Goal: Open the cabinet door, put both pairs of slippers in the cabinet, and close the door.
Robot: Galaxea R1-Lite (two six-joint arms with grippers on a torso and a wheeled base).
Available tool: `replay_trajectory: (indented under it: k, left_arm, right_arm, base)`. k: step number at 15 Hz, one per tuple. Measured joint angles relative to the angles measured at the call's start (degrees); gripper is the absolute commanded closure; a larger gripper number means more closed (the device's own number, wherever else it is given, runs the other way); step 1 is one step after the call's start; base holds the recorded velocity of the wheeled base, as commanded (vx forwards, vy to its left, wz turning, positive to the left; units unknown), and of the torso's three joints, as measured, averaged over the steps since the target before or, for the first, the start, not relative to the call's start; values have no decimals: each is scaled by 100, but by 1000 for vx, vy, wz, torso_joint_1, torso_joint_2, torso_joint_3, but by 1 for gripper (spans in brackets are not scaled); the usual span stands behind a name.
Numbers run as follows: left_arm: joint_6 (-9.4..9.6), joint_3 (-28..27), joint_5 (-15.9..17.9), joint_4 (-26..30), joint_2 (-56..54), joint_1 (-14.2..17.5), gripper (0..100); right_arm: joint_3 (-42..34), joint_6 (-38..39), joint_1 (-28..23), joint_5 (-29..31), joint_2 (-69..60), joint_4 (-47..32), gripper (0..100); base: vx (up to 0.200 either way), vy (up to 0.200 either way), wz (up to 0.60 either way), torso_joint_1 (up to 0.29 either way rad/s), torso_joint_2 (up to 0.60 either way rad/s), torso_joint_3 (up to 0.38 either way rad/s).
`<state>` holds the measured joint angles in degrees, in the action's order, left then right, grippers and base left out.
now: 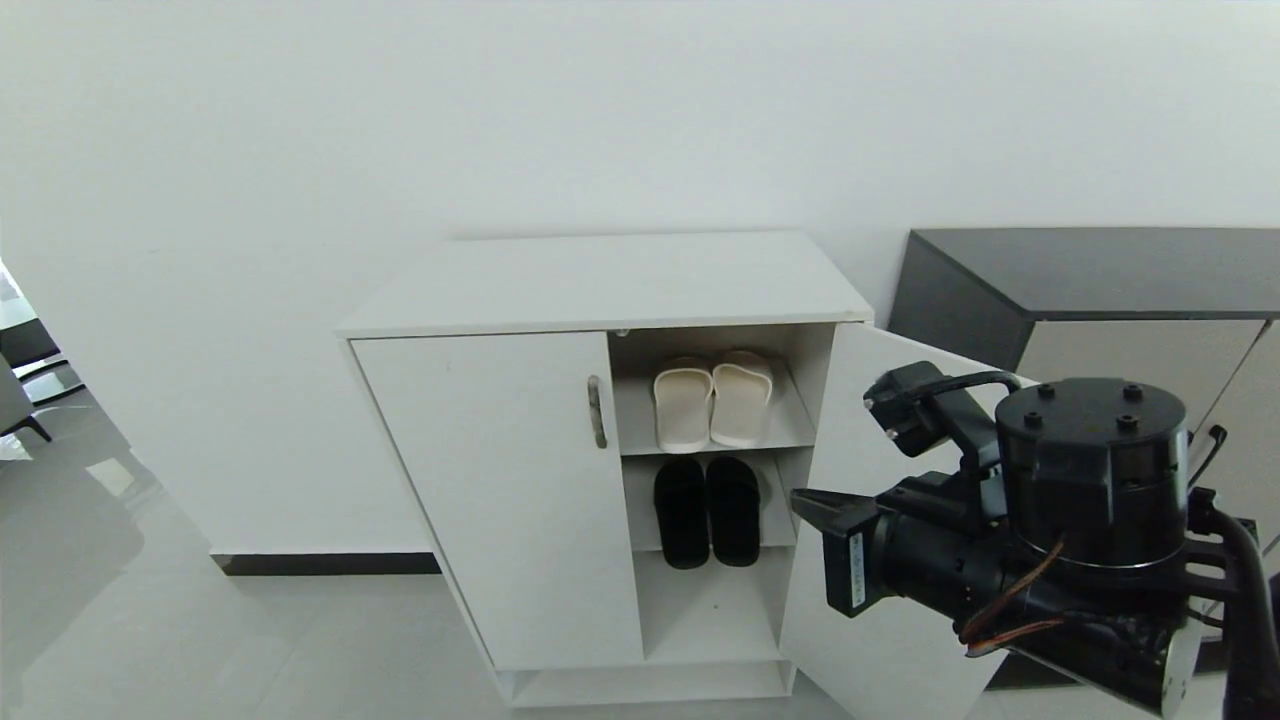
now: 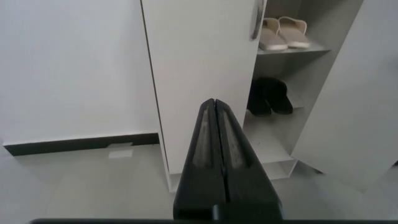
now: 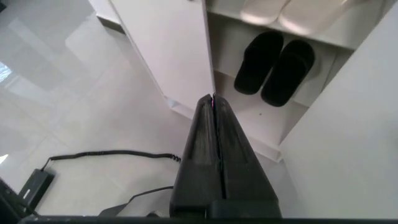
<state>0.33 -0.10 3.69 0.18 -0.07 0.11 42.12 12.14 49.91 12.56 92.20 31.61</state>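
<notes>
A: Where are the slippers sitting?
B: Both pairs are already lying inside the cabinet [image 1: 600, 285]. The white slippers [image 1: 712, 400] are on the upper shelf [image 1: 635, 425] and the black slippers [image 1: 707, 510] on the middle shelf [image 1: 637, 525], long axes running front to back.
A: So only closing is remaining?
B: I'm judging so. The right door [image 1: 850, 440] is standing swung out toward the robot's right. The left door [image 1: 500, 480] is sitting shut.
A: Grippers?
B: The right gripper [image 3: 213, 102] is hanging near that door, seemingly on its inner-face side, fingers pressed together, carrying nothing. The left gripper [image 2: 215, 106] is facing the shut door, likewise pressed together and empty. The right arm is looking nearer.
A: Anything in the way?
B: A dark table [image 1: 1100, 270] is standing beyond the door. A cable [image 3: 112, 154] is lying on the floor [image 3: 74, 93].
</notes>
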Motion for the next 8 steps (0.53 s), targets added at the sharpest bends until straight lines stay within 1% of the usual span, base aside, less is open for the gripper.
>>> replay_trajectory:
  k: [8]
  left_arm:
    - [2, 0, -2, 0, 0, 5, 100]
  right_arm:
    - [-11, 0, 0, -2, 2, 0, 100]
  base:
    - [0, 0, 0, 243, -528, -290]
